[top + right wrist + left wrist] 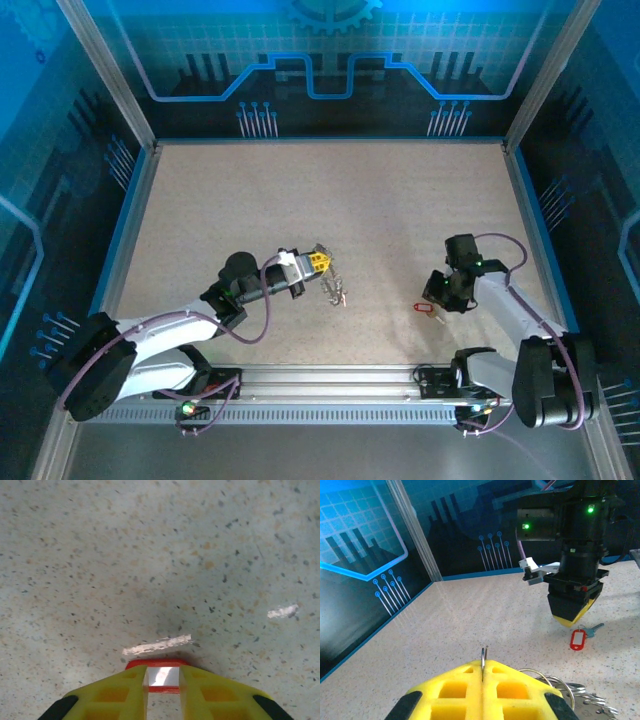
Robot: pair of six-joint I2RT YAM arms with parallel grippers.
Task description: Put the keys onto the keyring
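My left gripper (318,262) (483,669) is shut on the thin wire of the keyring (483,655), which stands edge-on between the yellow fingers. The ring's silvery pieces (336,288) (580,695) hang to its right, well above the table. The key lies flat on the table with its red tag at the back left and its short silvery shank (595,628) at the front right. My right gripper (440,297) (568,619) (162,680) points straight down just over it. Its jaws stand a narrow gap apart, and the red tag (157,663) shows through the gap, wider than the gap.
The speckled tabletop (330,200) is bare around both arms. Blue panel walls and metal posts (120,110) close it in on three sides. Two white glints of light show on the surface beyond the right fingertips.
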